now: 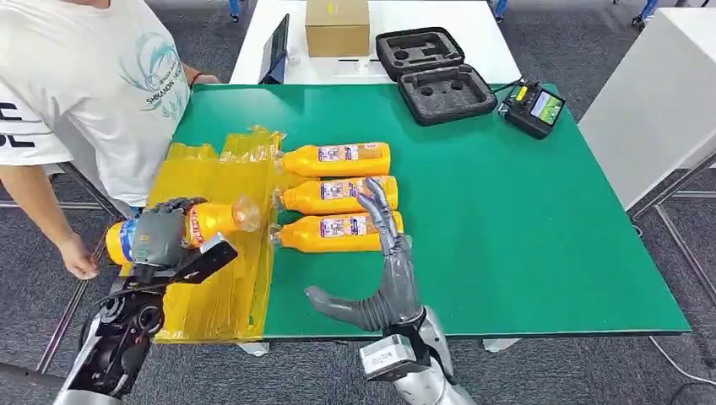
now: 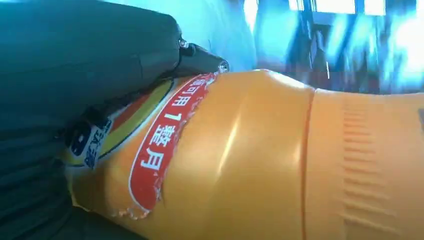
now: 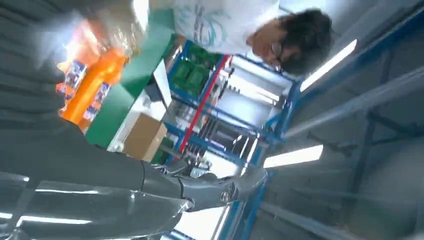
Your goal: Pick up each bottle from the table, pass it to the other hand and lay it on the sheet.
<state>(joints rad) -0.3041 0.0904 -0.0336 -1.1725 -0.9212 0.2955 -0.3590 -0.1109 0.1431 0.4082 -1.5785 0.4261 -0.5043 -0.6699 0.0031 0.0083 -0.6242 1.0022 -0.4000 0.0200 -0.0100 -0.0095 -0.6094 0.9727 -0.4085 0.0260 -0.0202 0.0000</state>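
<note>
My left hand [image 1: 159, 232] grips an orange bottle [image 1: 215, 219] around its labelled middle, lying sideways above the yellow sheet [image 1: 215, 278] at the table's left. The left wrist view shows that bottle [image 2: 260, 160] close up, with my left hand [image 2: 75, 70] wrapped over its label. Three more orange bottles lie side by side on the green table: a far one [image 1: 336, 159], a middle one [image 1: 333, 195] and a near one [image 1: 325, 234]. My right hand [image 1: 382, 266] is open above the near bottle's base end, fingers spread, holding nothing. In the right wrist view, the bottles [image 3: 87, 82] lie beyond my right hand [image 3: 100, 190].
A person in a white shirt [image 1: 93, 84] stands at the table's left edge, one hand [image 1: 80, 257] hanging close to my left hand. At the back are a cardboard box [image 1: 337, 26], an open black foam case [image 1: 435, 74] and a handheld controller [image 1: 534, 108]. The green table [image 1: 523, 219] stretches to the right.
</note>
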